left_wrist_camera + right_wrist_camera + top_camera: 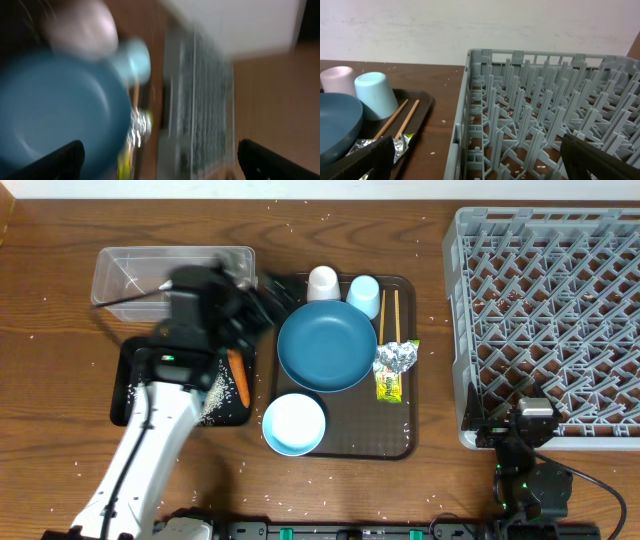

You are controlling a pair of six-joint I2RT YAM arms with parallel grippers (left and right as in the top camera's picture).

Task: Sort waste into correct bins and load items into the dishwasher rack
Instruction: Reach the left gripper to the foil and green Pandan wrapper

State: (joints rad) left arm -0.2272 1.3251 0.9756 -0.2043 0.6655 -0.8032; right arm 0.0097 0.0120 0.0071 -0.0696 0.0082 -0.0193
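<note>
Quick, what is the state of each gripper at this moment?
Left gripper: jaws open, holding nothing; the view is blurred.
Right gripper: jaws open, holding nothing.

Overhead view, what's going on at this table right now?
Two robot arms are clearing a meal. The left gripper, open and empty, hangs blurred near the clear tub. A carrot and rice lie in the black tray. The plate, bowl, white cup, blue cup, chopsticks, foil and wrapper sit on the brown tray. The rack holds no dishes; the right gripper is open beside it.
</note>
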